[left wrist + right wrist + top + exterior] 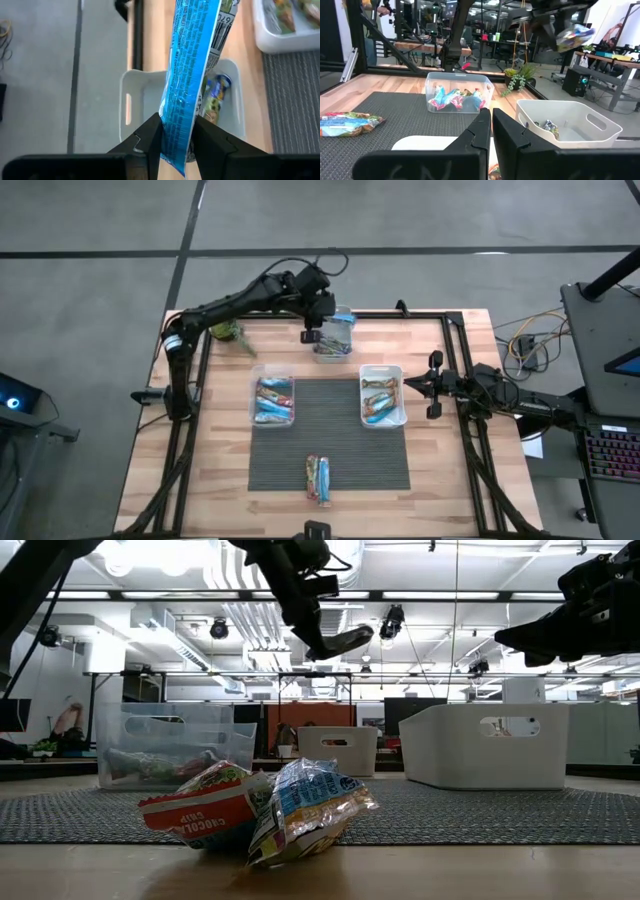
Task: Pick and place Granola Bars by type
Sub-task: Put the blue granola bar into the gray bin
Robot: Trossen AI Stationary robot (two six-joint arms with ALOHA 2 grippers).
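3 bins on the counter (200, 470): far bin (334, 340) at the back edge, left bin (273, 400) and right bin (383, 395) at the mat's (330, 435) back corners. 2 bars (318, 478) lie loose on the mat near its front edge, side by side and touching: one red-and-white, one blue. Left bin holds several bars, blue and reddish; exact count not readable. Right bin also holds several, brownish and blue; count unclear. Far bin has at least one bar (216, 95) in it, greenish-blue.

Left arm reaches from the counter's left edge across the back, left gripper (312, 330) raised above the far bin. Its fingers (150, 137) are narrow, pinching one blue bar (192, 75) at one end; the bar hangs over the bin's open top, clear of the bin, and its wrapper shows a barcode. In the low view the bar sticks out sideways, well above the counter.

Right arm waits at the right edge, right gripper (405, 387) just beside the right bin, fingers (477, 132) pressed together, nothing held. It sits above counter level, pointing toward the left bin.

Small plant (230, 335) at the back-left corner.
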